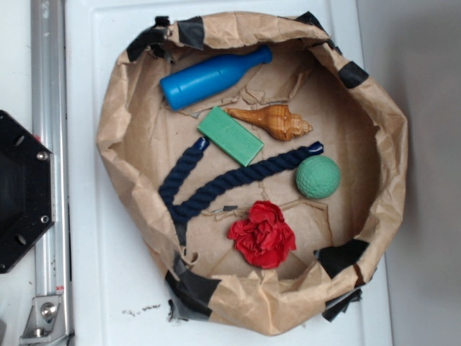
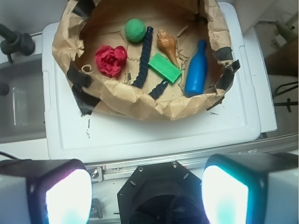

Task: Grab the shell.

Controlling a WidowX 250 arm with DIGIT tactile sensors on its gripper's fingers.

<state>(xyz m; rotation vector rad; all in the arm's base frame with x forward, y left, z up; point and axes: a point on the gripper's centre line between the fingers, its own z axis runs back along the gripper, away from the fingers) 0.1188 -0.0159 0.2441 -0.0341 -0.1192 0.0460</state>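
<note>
Wrist view: the tool (image 2: 147, 191) sits nearest, its two bright pads (image 2: 67, 196) spread wide apart at the bottom corners of the frame, holding nothing, with a black octagonal mount (image 2: 161, 186) between them. Just beyond runs a metal rail (image 2: 187, 163), then the white desk (image 2: 154, 130). On the desk stands a crumpled brown paper basin (image 2: 140, 100) patched with black tape. Inside it, near the front rim, lies a dark blue rope (image 2: 142, 60) bent into a V; a red fabric flower (image 2: 110, 59) lies left of it and a green block (image 2: 164, 67) right of it. A blue bottle (image 2: 196, 72) lies further right, its neck pointing away. The shell (image 2: 167, 43) lies behind the green block, between the rope and the bottle, its pointed end toward the block. A green ball (image 2: 135, 30) sits farthest, left of the shell. The tool is well apart from the shell.
</note>
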